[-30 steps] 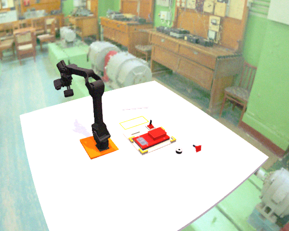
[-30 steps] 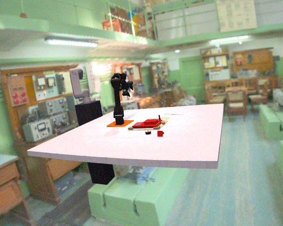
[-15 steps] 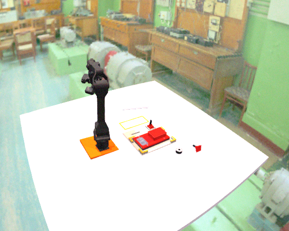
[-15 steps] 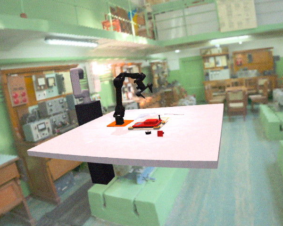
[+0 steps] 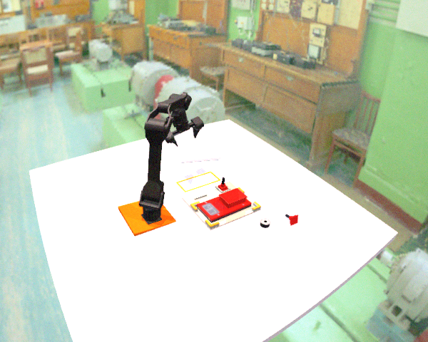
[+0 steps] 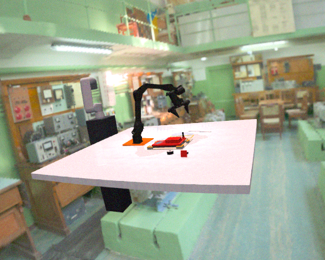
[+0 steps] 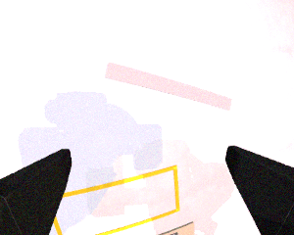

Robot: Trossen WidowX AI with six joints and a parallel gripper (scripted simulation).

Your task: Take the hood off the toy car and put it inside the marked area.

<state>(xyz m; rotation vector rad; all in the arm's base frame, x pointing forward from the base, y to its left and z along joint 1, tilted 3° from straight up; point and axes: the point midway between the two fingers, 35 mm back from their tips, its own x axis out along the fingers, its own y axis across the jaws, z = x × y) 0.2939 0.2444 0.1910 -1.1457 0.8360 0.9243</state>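
Observation:
The red toy car (image 5: 225, 211) (image 6: 165, 144) sits on a pale board with yellow corner pieces. It has a raised red block (image 5: 233, 197) (image 6: 173, 140) at one end and a grey panel at the other. Which part is the hood is too small to tell. The marked area, a yellow outline (image 5: 194, 177) (image 7: 132, 179), lies beside the board, with nothing visible inside. My gripper (image 5: 186, 141) (image 6: 183, 114) (image 7: 151, 156) is open and empty, high above the table and away from the car. The car is out of the wrist view.
A red piece with an upright black peg (image 5: 222, 186) stands beside the car board. A black and white wheel (image 5: 265, 223) (image 6: 169, 152) and a red square piece with a dark stem (image 5: 293, 219) (image 6: 183, 153) lie nearby. A thin pink strip (image 5: 200, 160) (image 7: 167, 86) lies beyond the outline.

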